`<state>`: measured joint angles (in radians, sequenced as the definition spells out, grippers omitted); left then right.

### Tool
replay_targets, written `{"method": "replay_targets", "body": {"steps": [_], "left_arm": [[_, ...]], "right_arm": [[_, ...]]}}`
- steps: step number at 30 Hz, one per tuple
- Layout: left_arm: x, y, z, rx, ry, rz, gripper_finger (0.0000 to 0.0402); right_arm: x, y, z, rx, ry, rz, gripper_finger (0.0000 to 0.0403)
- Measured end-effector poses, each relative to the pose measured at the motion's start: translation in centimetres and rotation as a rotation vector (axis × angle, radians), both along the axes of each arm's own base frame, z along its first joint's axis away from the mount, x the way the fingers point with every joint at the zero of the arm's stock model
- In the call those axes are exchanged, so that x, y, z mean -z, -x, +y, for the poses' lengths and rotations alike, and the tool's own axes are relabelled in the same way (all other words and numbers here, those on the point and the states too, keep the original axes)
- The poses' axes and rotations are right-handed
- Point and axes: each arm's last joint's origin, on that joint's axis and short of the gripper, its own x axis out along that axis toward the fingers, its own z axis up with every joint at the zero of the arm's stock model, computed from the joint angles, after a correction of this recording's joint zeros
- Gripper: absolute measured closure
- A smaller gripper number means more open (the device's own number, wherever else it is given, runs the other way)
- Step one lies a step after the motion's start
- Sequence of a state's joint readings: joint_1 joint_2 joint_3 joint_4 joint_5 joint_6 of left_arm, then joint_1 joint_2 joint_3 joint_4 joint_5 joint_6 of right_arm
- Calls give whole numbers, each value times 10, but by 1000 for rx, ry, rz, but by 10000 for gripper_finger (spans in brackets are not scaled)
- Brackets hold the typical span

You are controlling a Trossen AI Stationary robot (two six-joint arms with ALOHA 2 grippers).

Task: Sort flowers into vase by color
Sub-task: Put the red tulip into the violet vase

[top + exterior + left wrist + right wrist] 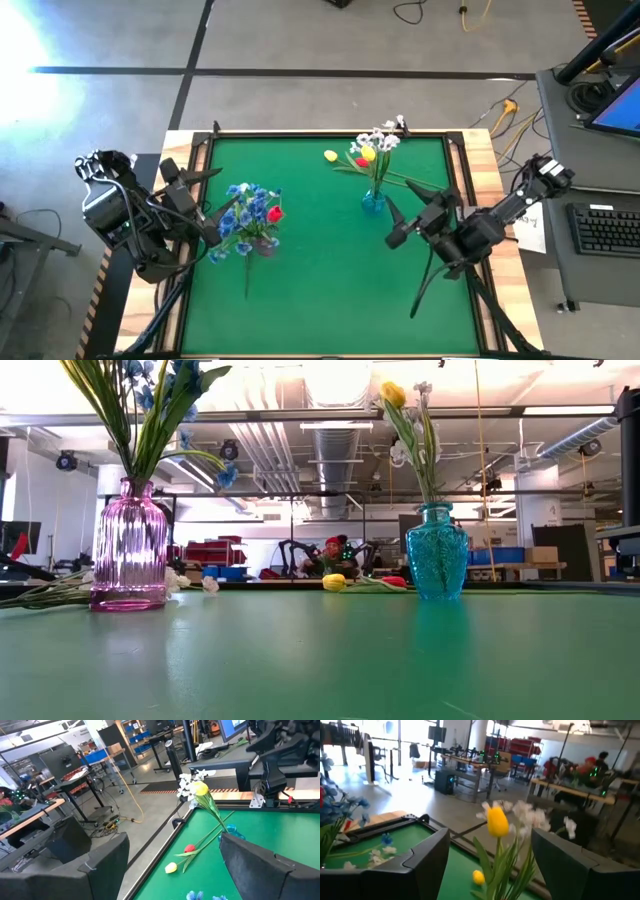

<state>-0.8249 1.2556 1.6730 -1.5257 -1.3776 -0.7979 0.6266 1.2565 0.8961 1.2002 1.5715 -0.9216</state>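
A pink vase (128, 545) at the table's left holds blue flowers (245, 215) and one red bud (275, 213). A blue vase (373, 202) at the right holds a yellow bud (497, 820) and white flowers (385, 138). A loose yellow bud (330, 155) and a loose red bud (362, 161) lie on the mat near the far edge, stems flat. More white flowers (190, 582) lie beside the pink vase. My left gripper (210, 215) hangs open just left of the blue flowers. My right gripper (398, 225) is open, raised, a little right of the blue vase.
The green mat (320, 290) has free room in its near half. A raised black border (480, 150) frames the mat. A keyboard (605, 228) and a sheet of paper (530, 232) lie off the right side. Beyond the far edge a person (333, 550) sits at a bench.
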Motion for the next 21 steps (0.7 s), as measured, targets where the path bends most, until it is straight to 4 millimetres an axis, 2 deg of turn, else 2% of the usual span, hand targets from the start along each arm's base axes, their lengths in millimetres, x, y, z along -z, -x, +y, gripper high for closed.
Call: {"method": "replay_targets", "body": {"steps": [5,12,17,21], "left_arm": [[0,0,0,0,-2,2,104],[0,0,0,0,-4,2,104],[0,0,0,0,-4,3,104],[0,0,0,3,0,6,104]], "right_arm": [[-30,-14,5,8,58,68,137],[-64,-44,-8,-24,213,108,136],[-92,-69,-32,-65,330,103,142],[-103,-90,-61,-98,339,141,147]]}}
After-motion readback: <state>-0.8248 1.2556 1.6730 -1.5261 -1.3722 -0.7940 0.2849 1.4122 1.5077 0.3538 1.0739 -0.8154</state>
